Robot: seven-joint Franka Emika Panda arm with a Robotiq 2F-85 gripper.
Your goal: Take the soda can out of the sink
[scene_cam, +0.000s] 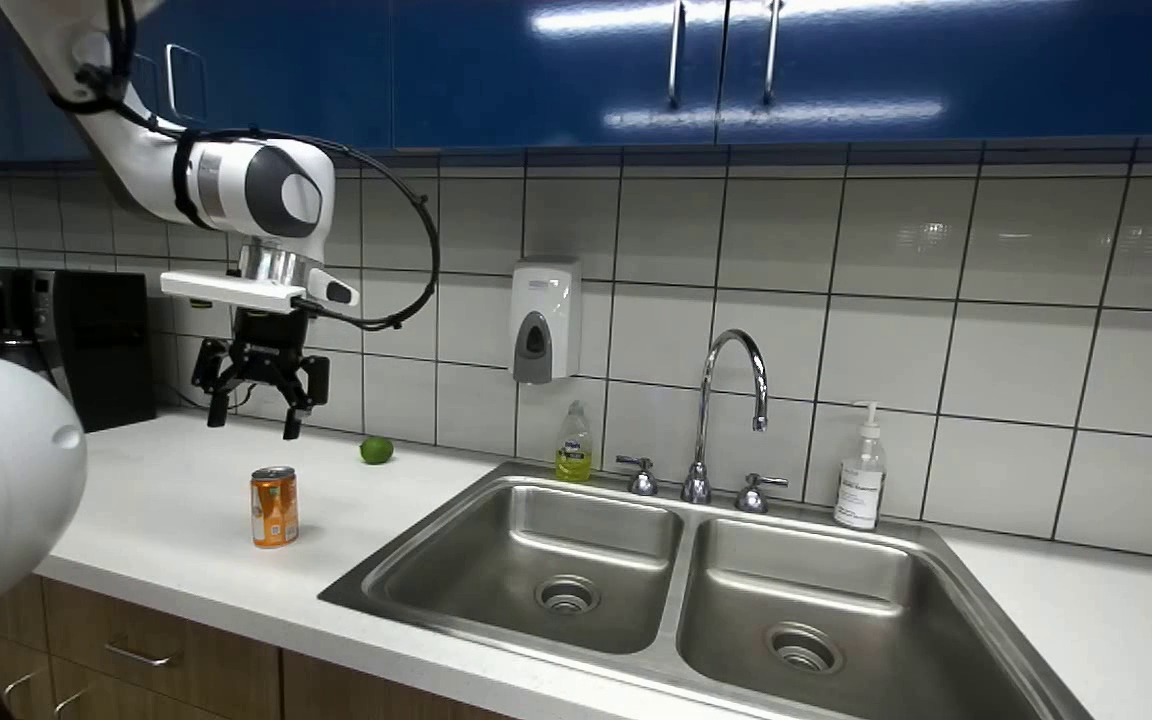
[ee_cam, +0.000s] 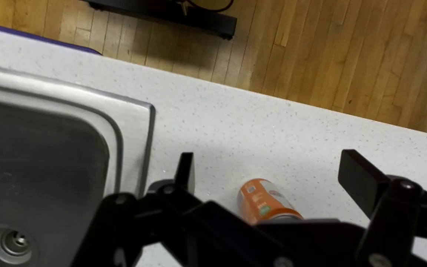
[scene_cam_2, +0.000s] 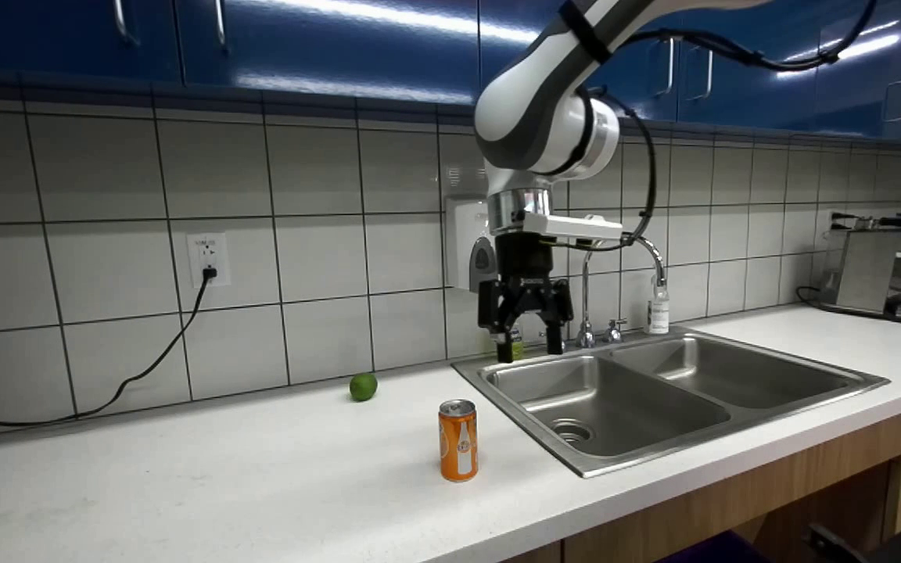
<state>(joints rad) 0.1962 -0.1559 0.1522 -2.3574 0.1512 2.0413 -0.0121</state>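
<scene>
The soda can (scene_cam: pixel 275 510) is orange with a silvery top. It stands upright on the white counter, outside the sink, in both exterior views (scene_cam_2: pixel 458 446). In the wrist view the can (ee_cam: pixel 261 200) lies between and below the fingers, its top partly hidden by the gripper body. The steel sink (scene_cam: pixel 356 590) has two bare basins with round drains; its corner rim (ee_cam: pixel 133 141) shows in the wrist view. My gripper (scene_cam: pixel 254 422) is open and empty, pointing down, above the can and apart from it. The gripper (scene_cam_2: pixel 529 350) also shows in an exterior view (ee_cam: pixel 268 163) and the wrist view.
A green round fruit (scene_cam: pixel 376 450) lies near the tiled wall. A yellow soap bottle (scene_cam: pixel 574 445), the chrome faucet (scene_cam: pixel 704 420) and a pump bottle (scene_cam: pixel 860 480) stand behind the sink. A dispenser (scene_cam: pixel 544 320) hangs on the wall. Blue cabinets (scene_cam: pixel 556 70) are overhead.
</scene>
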